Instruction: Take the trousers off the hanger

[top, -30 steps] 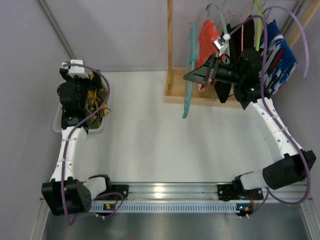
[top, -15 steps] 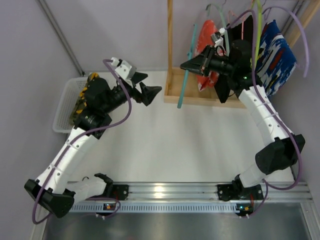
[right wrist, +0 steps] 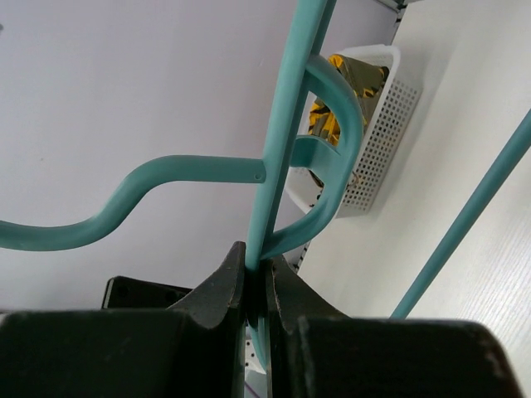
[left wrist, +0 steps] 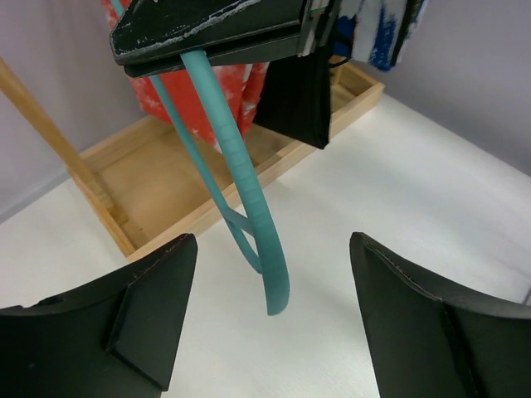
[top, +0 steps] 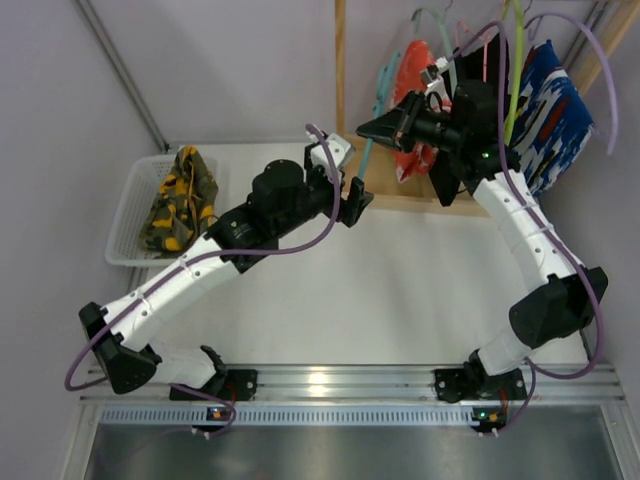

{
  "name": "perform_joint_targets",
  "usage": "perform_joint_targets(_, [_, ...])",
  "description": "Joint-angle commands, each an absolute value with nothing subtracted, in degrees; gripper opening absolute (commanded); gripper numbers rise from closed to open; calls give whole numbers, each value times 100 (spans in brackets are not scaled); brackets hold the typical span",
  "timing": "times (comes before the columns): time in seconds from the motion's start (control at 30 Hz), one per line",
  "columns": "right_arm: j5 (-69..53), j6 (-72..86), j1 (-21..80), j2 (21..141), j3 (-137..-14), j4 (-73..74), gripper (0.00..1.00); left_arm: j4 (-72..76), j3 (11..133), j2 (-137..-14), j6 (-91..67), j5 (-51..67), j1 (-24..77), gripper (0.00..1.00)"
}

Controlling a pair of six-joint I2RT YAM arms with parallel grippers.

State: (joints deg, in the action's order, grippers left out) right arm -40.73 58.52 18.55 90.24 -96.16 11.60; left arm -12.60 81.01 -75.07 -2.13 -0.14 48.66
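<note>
One white table [top: 400, 290], lilac walls [top: 230, 60], hanging trousers [top: 415, 70]

teal hanger [left wrist: 249, 191] | green-yellow camouflage trousers [top: 180, 200] | red-orange white-marked trousers [top: 415, 70] | black trousers [left wrist: 294, 91] | white basket [top: 124, 220]

A robotics lab test cell rather than a home or shop — the left arm [top: 190, 280] and right arm [top: 530, 235], white-and-black, are bolted to an aluminium rail [top: 340, 380] along the near edge of a white desk [top: 380, 290], with purple cables [top: 598, 62] looping off them. Plain lilac-grey walls [top: 230, 70] box the desk in. The props look staged: a wooden rack [top: 340, 60] holding trousers [top: 415, 70] on plastic hangers, one a teal hanger [top: 366, 165], and a white perforated basket [top: 125, 215].
</note>
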Motion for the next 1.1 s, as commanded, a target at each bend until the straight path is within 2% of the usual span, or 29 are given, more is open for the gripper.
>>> perform_joint_targets(0.0, [-3964,5766,2004,8939,-9914,1020,0,-1354,8481,-7681,-53,-1331,5088,79])
perform_joint_targets(0.1, [-3903,5757,2056,8860,-9844,1019,0,-1354,8560,-7892,114,-2081,5273,76])
perform_joint_targets(0.27, [-3858,5695,2127,8789,-9774,1099,0,-1362,8569,-8059,18,-2127,5309,71])
perform_joint_targets(0.4, [-3850,5730,2180,8763,-9765,1116,0,-1345,8482,-8182,-193,-2258,5309,63])
perform_joint_targets(0.7, [-3876,5880,2267,8675,-9633,1063,0,-1362,8402,-8358,-395,-2259,5317,61])
perform_joint_targets(0.8, [-3893,5880,2268,8666,-9650,1081,0,-1362,8367,-8411,-413,-2364,5317,51])
perform_joint_targets(0.83, [-3902,5871,2276,8640,-9633,1090,0,-1362,8341,-8411,-448,-2408,5309,43])
perform_joint_targets(0.87, [-3920,5871,2268,8631,-9624,1072,0,-1345,8332,-8394,-466,-2417,5317,29])
perform_joint_targets(0.97, [-3955,5871,2268,8622,-9563,1037,0,-1354,8332,-8332,-580,-2426,5317,0])
perform_joint_targets(1.0, [-3955,5854,2268,8622,-9563,1011,12,-1345,8323,-8306,-624,-2469,5317,0])
perform_joint_targets(1.07, [-3990,5862,2276,8605,-9589,958,30,-1354,8315,-8262,-826,-2645,5309,0])
